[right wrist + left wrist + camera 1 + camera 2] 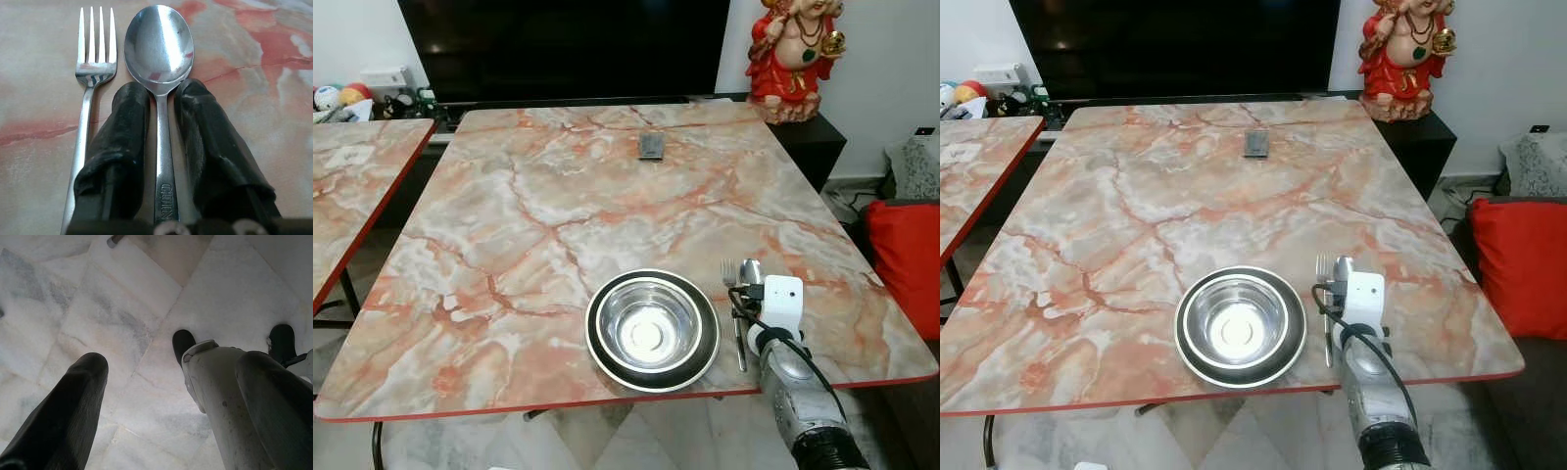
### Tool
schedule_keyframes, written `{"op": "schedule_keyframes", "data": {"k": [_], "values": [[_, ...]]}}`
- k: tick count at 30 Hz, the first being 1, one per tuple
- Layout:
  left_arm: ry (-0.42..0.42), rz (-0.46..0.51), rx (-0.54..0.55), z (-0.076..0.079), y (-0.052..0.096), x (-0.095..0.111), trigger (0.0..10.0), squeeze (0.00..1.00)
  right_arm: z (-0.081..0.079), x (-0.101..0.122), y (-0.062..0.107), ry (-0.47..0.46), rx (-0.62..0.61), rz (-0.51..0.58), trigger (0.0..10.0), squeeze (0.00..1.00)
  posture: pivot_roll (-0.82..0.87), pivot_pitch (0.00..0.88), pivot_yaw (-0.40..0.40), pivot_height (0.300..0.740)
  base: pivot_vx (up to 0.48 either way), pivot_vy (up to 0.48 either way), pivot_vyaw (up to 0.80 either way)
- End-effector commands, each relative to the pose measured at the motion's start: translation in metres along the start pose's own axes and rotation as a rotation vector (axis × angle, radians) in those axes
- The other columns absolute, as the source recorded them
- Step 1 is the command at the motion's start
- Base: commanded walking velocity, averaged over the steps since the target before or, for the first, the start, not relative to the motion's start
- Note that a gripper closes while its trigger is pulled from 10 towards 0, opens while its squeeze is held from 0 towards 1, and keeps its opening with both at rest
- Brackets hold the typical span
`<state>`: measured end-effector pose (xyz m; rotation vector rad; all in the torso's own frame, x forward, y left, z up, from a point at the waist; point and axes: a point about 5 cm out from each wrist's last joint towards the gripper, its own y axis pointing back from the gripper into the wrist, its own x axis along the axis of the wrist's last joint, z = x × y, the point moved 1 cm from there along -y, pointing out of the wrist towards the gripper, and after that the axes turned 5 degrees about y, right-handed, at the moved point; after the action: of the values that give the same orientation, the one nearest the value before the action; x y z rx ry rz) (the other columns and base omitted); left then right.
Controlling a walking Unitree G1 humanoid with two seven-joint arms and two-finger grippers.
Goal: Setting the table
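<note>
A steel bowl [648, 328] sits inside a black-rimmed plate [705, 345] near the front edge of the marble table [538, 215]. Just right of the plate, a fork [93, 63] and a spoon [159, 44] lie side by side, flat on the tabletop. My right gripper [161, 90] rests low over the spoon's handle, one black finger on each side of it with a thin gap, so it is open. The right arm [793, 387] reaches in from the front right. My left gripper [168, 382] hangs idle over the floor beside my legs.
A small dark flat object [651, 145] lies at the table's far middle. A second marble table [352, 186] stands to the left. Behind are a TV [568, 44] and a red statue [793, 54]; a red cushion [906, 255] is on the right.
</note>
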<state>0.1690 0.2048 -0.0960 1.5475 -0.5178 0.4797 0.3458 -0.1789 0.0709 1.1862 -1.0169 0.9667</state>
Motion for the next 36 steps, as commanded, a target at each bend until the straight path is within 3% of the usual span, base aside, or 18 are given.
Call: {"op": "schedule_keyframes", "data": {"k": [1, 19, 26, 36], "values": [[-0.016, -0.028, -0.001, -0.002, 0.002, -0.008, 10.0, 0.00, -0.002, -0.005, 0.000, 0.020, -0.002, -0.017, 10.0, 0.00, -0.02, 0.080, 0.022, 0.740, 0.000, 0.000, 0.00], [-0.014, -0.028, -0.004, -0.002, 0.002, -0.007, 10.0, 0.00, 0.002, 0.015, 0.002, -0.037, -0.061, 0.117, 10.0, 0.00, -0.02, 0.087, 0.020, 0.740, 0.000, 0.000, 0.00], [-0.009, -0.024, 0.010, -0.003, 0.002, -0.007, 10.0, 0.00, 0.011, 0.045, 0.009, -0.111, -0.102, 0.316, 10.0, 0.00, -0.02, 0.091, 0.019, 0.740, 0.000, 0.000, 0.00], [0.006, -0.012, 0.024, -0.003, 0.002, -0.006, 10.0, 0.00, 0.019, 0.057, 0.014, -0.093, -0.109, 0.396, 10.0, 0.00, -0.03, 0.076, 0.013, 0.740, 0.000, 0.000, 0.00]]}}
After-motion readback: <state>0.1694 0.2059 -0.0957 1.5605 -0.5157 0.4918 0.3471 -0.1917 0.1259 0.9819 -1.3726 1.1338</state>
